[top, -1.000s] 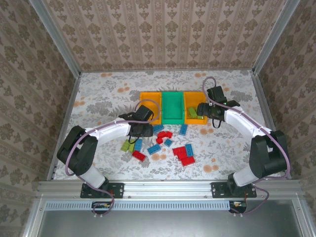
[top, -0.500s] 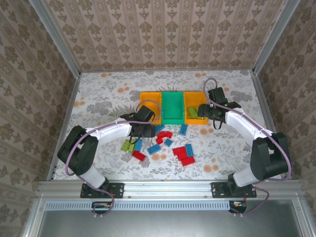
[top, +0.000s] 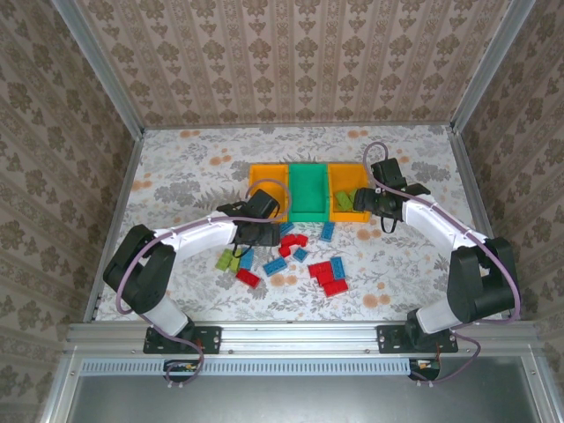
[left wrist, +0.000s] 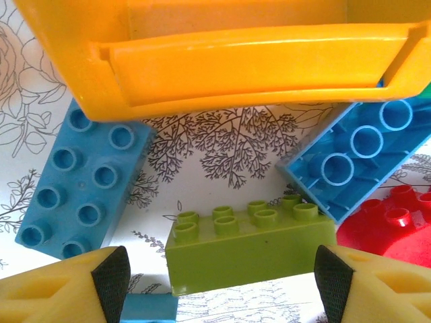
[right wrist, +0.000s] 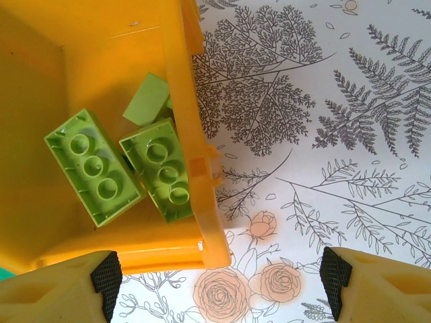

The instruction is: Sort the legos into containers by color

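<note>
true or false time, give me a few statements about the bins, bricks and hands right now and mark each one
1. The green bin sits between the left orange bin and the right orange bin. True.
2. The right orange bin holds blue bricks. False: it holds lime bricks.
3. A lime brick lies between the open fingers of the left hand. True.
4. The right hand is shut on a blue brick. False: it is open and empty.
5. Red bricks lie loose on the table. True.

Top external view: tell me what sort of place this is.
Probably a robot test cell: aluminium frame posts, wallpapered walls around the table, left arm and right arm bolted to a rail.
</note>
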Action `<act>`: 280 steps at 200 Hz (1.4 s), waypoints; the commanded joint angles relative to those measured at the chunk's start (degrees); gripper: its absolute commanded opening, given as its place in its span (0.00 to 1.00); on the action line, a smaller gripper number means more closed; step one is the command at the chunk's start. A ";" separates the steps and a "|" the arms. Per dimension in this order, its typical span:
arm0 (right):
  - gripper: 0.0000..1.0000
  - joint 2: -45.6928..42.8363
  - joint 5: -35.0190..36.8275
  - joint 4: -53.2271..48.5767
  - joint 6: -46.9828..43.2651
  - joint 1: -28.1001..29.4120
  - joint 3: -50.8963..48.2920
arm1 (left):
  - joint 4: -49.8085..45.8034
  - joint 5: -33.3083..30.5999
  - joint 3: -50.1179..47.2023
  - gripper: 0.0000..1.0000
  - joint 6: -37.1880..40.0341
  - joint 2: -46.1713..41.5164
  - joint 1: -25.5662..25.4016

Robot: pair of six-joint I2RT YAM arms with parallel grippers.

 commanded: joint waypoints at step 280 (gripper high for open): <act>0.81 -1.17 0.49 0.18 1.21 -0.47 -0.98 | -1.49 1.98 3.16 0.77 0.81 4.78 -0.99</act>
